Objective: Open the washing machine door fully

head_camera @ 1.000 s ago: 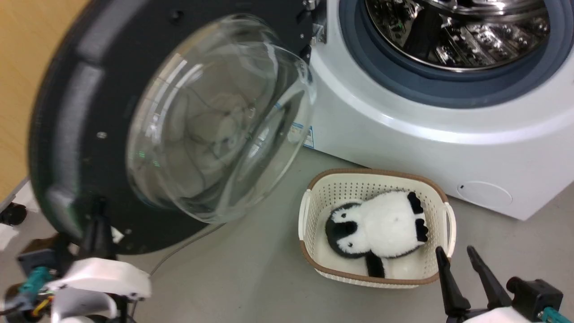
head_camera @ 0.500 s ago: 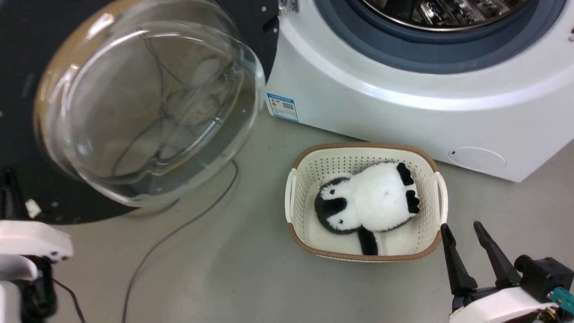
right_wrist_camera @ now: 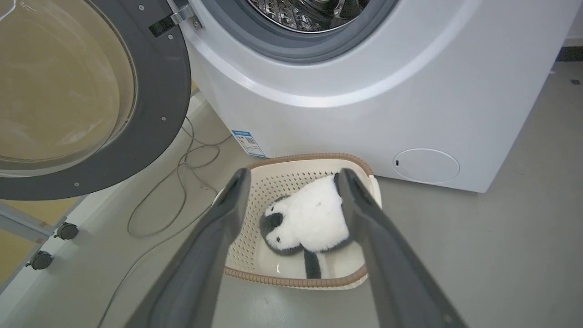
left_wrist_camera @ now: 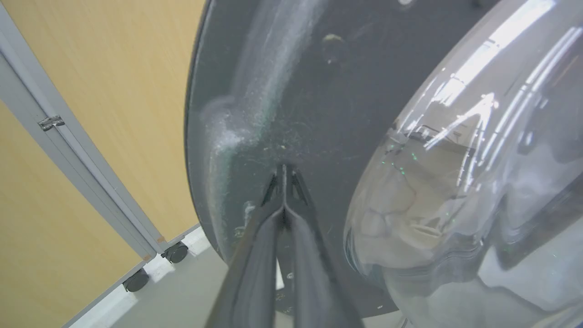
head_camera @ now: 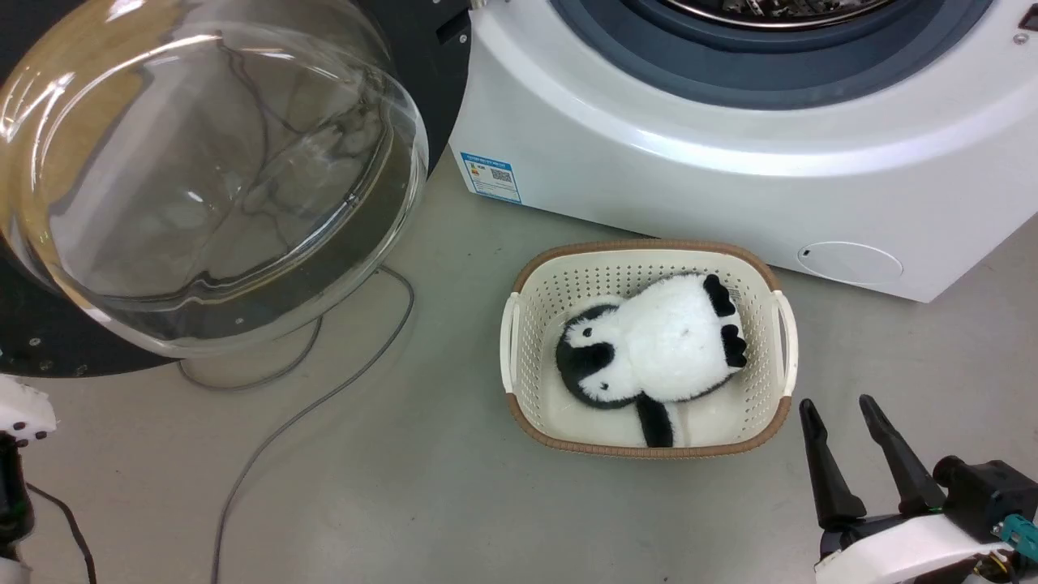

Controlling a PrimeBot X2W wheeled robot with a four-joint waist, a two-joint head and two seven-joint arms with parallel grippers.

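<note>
The washing machine door (head_camera: 430, 89) hangs swung wide to the left of the white washing machine (head_camera: 689, 186), its clear glass bowl (head_camera: 203, 178) bulging toward me. In the left wrist view my left gripper (left_wrist_camera: 283, 171) is shut, its tips resting against the door's (left_wrist_camera: 296, 91) dark grey inner rim beside the glass, nothing between them. My right gripper (head_camera: 835, 401) stands open low at the right, just off the basket's corner. In its own wrist view the right gripper (right_wrist_camera: 292, 172) points at the basket, with the door (right_wrist_camera: 159, 91) far left.
A cream basket (head_camera: 519, 341) holding a penguin plush (head_camera: 665, 349) sits on the floor before the machine. Grey cables (head_camera: 324, 397) trail under the door. A wooden panel (left_wrist_camera: 91, 91) on castors (left_wrist_camera: 175, 251) stands just behind the door.
The door has swung further open to the left, with my left arm following it to the head view's left edge. The head camera has shifted a little. The right gripper stays put.
</note>
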